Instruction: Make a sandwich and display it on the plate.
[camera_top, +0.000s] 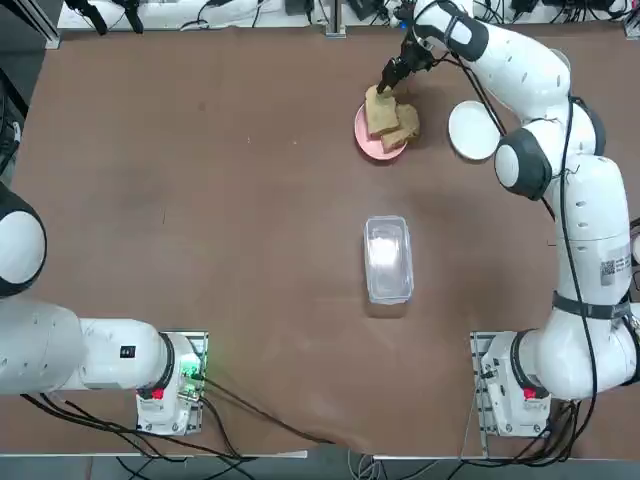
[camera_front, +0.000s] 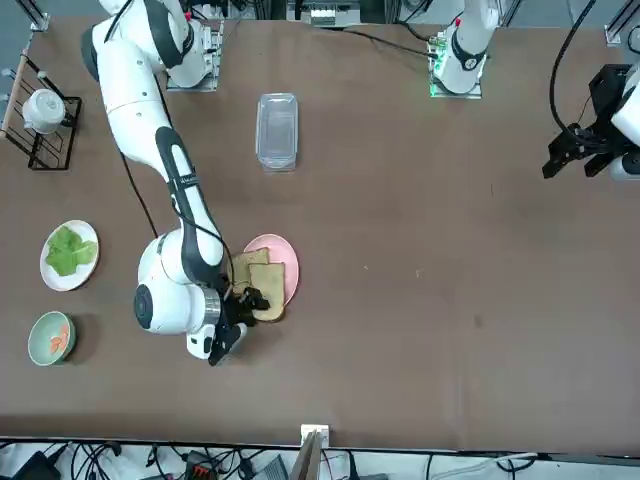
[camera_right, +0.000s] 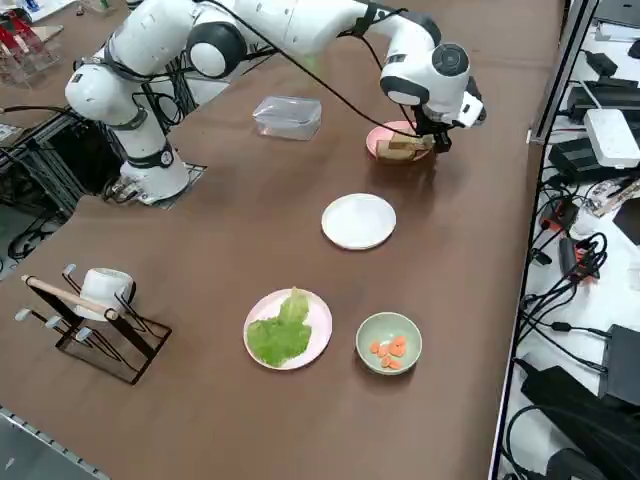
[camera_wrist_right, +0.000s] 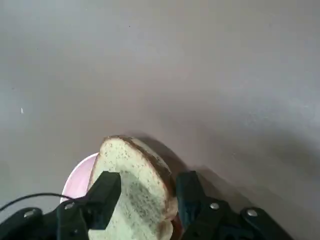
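Straddling a thick tan-crusted bread slice (camera_wrist_right: 135, 185) on the pink round plate (camera_top: 366, 137), the right claw (camera_wrist_right: 145, 192) brackets it narrowly. Bread appears light, soft, crushable: grip across crust edges gently.

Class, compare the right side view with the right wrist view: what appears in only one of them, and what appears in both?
Only the right side view shows the white plate, the lettuce plate, the green bowl, the clear container and a rack. Only the right wrist view shows the fingers straddling a bread slice close up. Both show the right gripper, that bread and the pink plate.
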